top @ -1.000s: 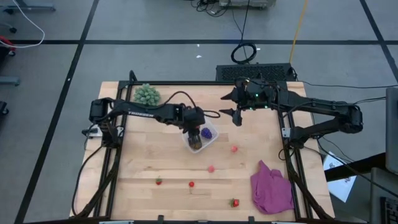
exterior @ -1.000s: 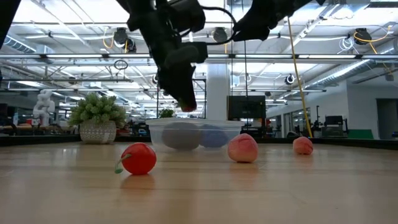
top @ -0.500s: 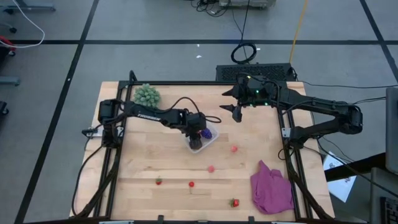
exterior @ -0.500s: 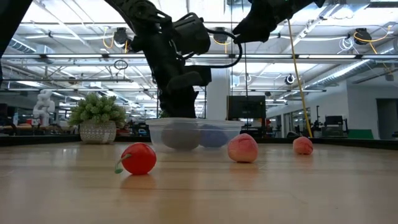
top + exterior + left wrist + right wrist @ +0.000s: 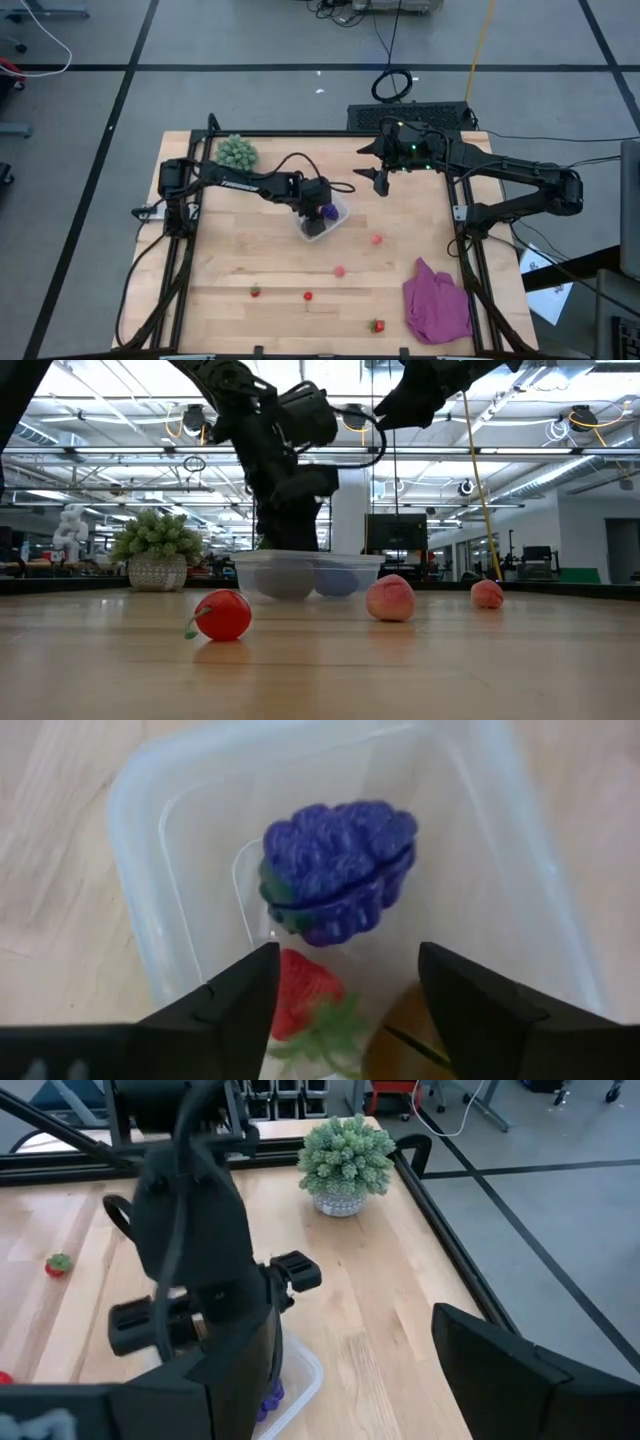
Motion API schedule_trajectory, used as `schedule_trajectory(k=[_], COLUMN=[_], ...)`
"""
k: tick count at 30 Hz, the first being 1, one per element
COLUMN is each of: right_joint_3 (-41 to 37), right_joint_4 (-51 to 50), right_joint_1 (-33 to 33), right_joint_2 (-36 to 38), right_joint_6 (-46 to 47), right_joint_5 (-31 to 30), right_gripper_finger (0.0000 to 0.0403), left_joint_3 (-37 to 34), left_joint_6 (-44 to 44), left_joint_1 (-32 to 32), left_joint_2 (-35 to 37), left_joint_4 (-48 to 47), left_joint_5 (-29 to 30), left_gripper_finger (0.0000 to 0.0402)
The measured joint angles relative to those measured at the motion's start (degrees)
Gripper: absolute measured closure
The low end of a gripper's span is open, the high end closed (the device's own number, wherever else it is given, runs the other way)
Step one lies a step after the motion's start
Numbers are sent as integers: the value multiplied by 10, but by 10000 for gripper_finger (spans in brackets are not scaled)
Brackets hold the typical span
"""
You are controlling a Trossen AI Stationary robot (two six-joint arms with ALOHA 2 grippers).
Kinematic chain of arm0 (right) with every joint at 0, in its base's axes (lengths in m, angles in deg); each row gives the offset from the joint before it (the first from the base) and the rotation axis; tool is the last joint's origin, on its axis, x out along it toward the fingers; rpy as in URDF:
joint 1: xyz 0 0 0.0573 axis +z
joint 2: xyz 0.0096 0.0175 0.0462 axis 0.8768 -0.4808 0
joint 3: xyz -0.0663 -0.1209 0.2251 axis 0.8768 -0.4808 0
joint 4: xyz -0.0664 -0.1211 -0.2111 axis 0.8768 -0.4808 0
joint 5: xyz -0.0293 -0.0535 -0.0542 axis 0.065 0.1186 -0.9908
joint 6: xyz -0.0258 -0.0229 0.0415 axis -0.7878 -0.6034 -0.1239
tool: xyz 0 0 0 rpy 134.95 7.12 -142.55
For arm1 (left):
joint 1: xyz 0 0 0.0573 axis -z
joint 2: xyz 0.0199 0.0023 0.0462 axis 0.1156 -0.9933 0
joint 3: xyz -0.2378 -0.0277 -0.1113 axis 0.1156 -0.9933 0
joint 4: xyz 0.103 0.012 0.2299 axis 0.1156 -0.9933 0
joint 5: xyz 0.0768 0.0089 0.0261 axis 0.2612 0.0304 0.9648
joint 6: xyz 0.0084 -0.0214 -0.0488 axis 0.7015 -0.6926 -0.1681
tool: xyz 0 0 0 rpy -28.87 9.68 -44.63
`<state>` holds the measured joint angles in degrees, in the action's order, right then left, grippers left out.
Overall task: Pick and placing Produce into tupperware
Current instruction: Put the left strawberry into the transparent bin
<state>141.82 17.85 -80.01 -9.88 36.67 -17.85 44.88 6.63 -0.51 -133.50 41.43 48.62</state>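
Note:
The clear tupperware (image 5: 324, 218) stands mid-table, also visible in the low view (image 5: 305, 573). My left gripper (image 5: 345, 960) is open and reaches down into the tub from above. A red strawberry (image 5: 305, 1000) lies on the tub floor between its fingers. The purple cluster (image 5: 335, 870) and a brown fruit (image 5: 400, 1045) lie beside the strawberry. On the table lie two pink fruits (image 5: 376, 239) (image 5: 339, 271), two small red ones (image 5: 255, 292) (image 5: 307, 296) and another strawberry (image 5: 377, 326). My right gripper (image 5: 380, 180) hovers open above the table's far side.
A green spiky plant in a pot (image 5: 236, 152) stands at the far left corner. A purple cloth (image 5: 437, 303) lies crumpled near the right near corner. A dark frame rail (image 5: 187, 250) runs along the table's sides. Bare wood lies between the tub and the loose fruits.
My left gripper has come down from above the tub into it, carrying a red fruit at its fingertips. The strawberry now lies on the tub floor between the fingers.

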Motion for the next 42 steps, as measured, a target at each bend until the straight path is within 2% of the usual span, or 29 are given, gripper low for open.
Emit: schedule_trajectory(k=[4, 8, 12, 16, 19, 25, 30, 36, 42], right_joint_3=[0, 0, 0, 0, -1, -1, -1, -1, -1], right_joint_4=[0, -14, -45, -80, -85, -77, -75, -75, -75], right_joint_1=[0, 0, 0, 0, 0, 2, 3, 9, 10], right_joint_2=[0, 0, 0, 0, 0, 0, 0, 0, 0], right_joint_6=[0, 0, 1, 1, 1, 3, 38, 63, 63], right_joint_5=[0, 0, 0, 0, 0, 2, 3, 3, 3], right_gripper_finger=[140, 140, 140, 140, 140, 140, 140, 140, 140], left_joint_3=[29, 79, 117, 119, 119, 119, 118, 118, 118], left_joint_6=[9, 10, -19, -108, -207, -354, -465, -597, -680], left_joint_1=[3, 12, 49, 119, 183, 307, 361, 389, 426], left_joint_2=[28, 70, 126, 177, 187, 152, 99, 39, 7], left_joint_4=[-24, -109, -218, -299, -352, -375, -391, -425, -414], left_joint_5=[2, 12, 26, 45, 66, 96, 87, 13, -36], left_gripper_finger=[142, 138, 142, 151, 158, 167, 163, 160, 150])
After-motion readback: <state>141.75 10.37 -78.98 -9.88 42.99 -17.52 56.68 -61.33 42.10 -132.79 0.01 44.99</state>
